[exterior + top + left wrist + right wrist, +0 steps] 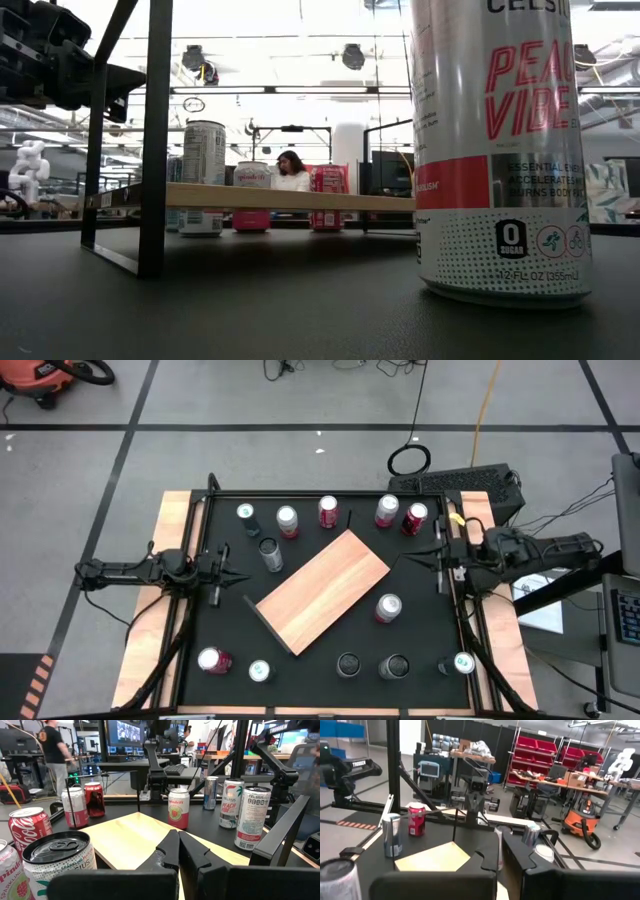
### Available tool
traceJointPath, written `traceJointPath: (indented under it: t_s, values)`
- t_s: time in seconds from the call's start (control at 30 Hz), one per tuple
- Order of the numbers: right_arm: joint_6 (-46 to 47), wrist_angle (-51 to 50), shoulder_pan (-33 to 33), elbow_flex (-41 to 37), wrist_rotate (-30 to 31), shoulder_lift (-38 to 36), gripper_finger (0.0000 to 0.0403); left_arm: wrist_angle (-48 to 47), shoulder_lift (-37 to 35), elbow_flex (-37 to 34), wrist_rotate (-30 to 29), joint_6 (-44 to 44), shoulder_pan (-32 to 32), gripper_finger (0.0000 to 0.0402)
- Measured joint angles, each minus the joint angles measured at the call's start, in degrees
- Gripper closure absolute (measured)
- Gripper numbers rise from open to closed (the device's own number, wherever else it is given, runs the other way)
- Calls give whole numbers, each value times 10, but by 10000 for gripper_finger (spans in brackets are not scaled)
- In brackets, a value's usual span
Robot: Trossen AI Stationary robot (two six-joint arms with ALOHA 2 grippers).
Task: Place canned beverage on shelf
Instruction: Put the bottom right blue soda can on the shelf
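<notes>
Nothing has yet been placed: the flat light-brown wooden shelf point(322, 589) lies bare midway between the closed, empty left gripper point(235, 575) and closed, empty right gripper point(421, 557). The slim aluminium beverage cans point(388, 608) are ranged around it on the black tabletop point(320, 650), so picking and placing remain.

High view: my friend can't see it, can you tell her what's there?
A bare wooden shelf lies slantwise on a black table, with drink cans standing all around it. The left claw and right claw, both shut, wait at either side.

The 2 arms are lying level at 9 and 3 o'clock, pointing inward; the left gripper point(228, 573) and right gripper point(425, 557) are sitting with fingers pressed together.
</notes>
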Motion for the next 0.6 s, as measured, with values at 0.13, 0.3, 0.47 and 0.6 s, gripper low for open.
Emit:
traceJointPath:
  t_s: [0.13,0.3,0.47,0.6]
  values:
    - [-4,-8,0,80,0,69,403,0,0,0,0,0,0,402]
    - [14,-34,0,186,-17,133,403,0,0,0,0,0,0,402]
    - [19,-119,1,299,-18,185,403,0,0,0,0,0,0,402]
    - [17,-178,1,376,-17,212,403,0,0,0,0,0,0,402]
